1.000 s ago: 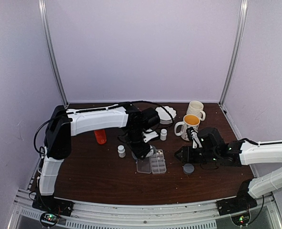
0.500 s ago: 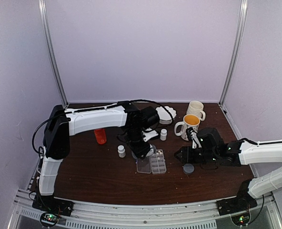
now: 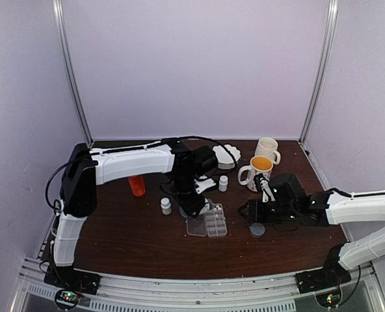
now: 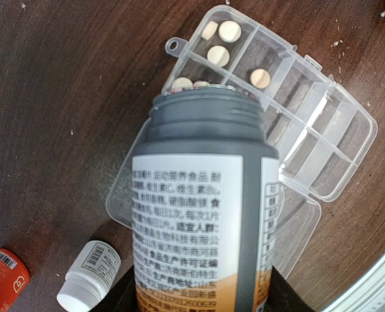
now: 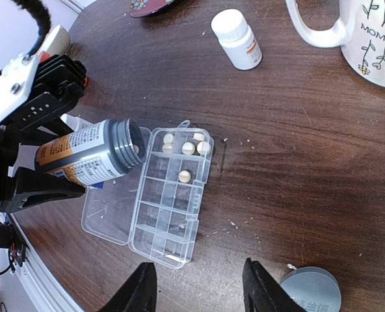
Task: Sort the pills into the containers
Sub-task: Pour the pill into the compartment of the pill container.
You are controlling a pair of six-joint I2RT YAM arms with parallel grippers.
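Clear plastic pill box (image 5: 168, 229), round cream pills (image 5: 188, 148), grey cylindrical bottle (image 5: 88, 153)

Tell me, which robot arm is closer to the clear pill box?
Left. The left fingers hold a grey bottle tipped over the edge of the pill box. The right fingers sit off to the side, apart from it, near the grey cap.
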